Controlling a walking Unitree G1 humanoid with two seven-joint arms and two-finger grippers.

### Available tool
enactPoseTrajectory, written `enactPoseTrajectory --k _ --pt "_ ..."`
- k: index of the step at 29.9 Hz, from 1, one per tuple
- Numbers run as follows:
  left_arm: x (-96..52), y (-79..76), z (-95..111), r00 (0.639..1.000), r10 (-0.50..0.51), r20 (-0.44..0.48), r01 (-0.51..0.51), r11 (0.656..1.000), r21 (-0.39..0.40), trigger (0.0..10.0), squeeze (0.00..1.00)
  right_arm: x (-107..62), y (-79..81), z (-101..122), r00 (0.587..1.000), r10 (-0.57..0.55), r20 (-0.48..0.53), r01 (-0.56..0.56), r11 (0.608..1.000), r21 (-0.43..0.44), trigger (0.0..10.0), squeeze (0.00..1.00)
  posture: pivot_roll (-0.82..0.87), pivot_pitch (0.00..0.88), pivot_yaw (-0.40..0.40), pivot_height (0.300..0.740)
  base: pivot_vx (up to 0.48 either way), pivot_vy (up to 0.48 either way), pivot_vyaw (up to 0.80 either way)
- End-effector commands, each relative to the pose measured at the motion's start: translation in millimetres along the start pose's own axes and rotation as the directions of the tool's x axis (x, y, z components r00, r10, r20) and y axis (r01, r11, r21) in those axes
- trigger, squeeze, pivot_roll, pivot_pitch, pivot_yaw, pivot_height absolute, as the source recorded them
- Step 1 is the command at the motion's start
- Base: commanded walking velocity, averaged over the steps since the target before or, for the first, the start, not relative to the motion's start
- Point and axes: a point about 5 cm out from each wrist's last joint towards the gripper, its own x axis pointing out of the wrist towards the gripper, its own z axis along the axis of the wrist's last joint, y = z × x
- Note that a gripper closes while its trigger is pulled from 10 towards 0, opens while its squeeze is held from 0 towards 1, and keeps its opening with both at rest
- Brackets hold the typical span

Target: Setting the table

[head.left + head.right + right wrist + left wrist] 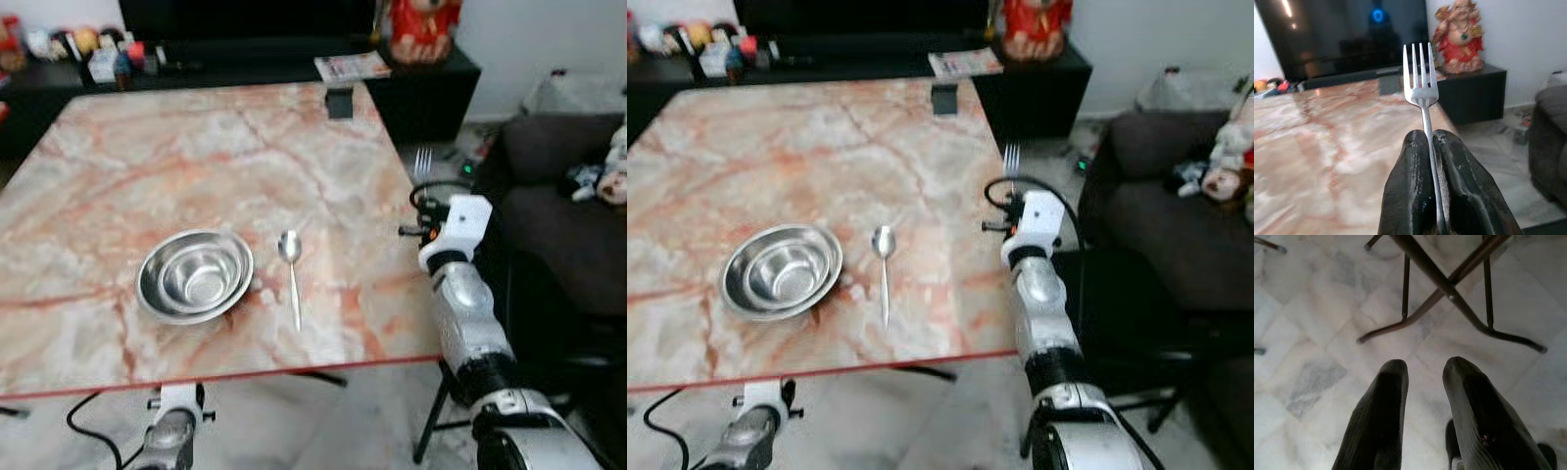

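A steel bowl (194, 274) sits on the marble table (176, 166) near its front edge, with a spoon (291, 264) lying just right of it. My right gripper (1431, 142) is shut on a silver fork (1421, 83), tines pointing up and forward. In the eye views the fork (423, 162) pokes up beyond the right wrist (456, 230), just off the table's right edge. My left gripper (1422, 369) hangs below the table's front edge, fingers open and empty, facing the floor.
A small black box (339, 102) stands at the table's far edge. Behind it runs a dark TV cabinet (431, 69) with a red figurine (424, 27) and a magazine (351, 67). A dark sofa (568, 215) lies right. Table legs (1449, 293) cross the tiled floor.
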Motion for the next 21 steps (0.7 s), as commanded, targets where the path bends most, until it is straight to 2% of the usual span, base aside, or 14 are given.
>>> enactPoseTrajectory --k 1,10,15,18,21 --pt "-2.3 3.8 -9 1.000 0.008 -0.030 -0.008 1.000 -0.001 10.0 0.00 -1.9 6.4 -4 1.000 0.023 -0.020 -0.024 1.000 -0.012 10.0 0.00 -0.02 0.119 -0.001 0.740 0.000 0.000 0.00" --pt "-7.4 2.0 -25 0.996 -0.018 -0.086 0.018 1.000 -0.005 10.0 0.00 -5.5 7.6 -12 0.998 0.020 -0.055 -0.020 1.000 -0.012 10.0 0.00 -0.02 0.121 -0.001 0.740 0.000 0.000 0.00" --pt "-15.2 13.1 -45 0.990 0.010 -0.143 -0.008 1.000 0.016 10.0 0.00 -7.9 8.8 -18 0.997 0.018 -0.077 -0.019 1.000 -0.011 10.0 0.00 -0.01 0.124 -0.002 0.740 0.000 0.000 0.00" --pt "-15.7 14.3 -46 0.989 0.013 -0.146 -0.010 1.000 0.021 10.0 0.00 -8.1 9.5 -19 0.997 0.020 -0.080 -0.021 1.000 -0.011 10.0 0.00 -0.02 0.124 -0.001 0.740 0.000 0.000 0.00" --pt "-17.3 22.1 -49 0.988 0.029 -0.154 -0.025 0.999 0.026 10.0 0.00 -10.2 14.1 -31 0.990 0.037 -0.139 -0.040 0.999 -0.025 10.0 0.00 -0.01 0.127 0.002 0.740 0.000 0.000 0.00"
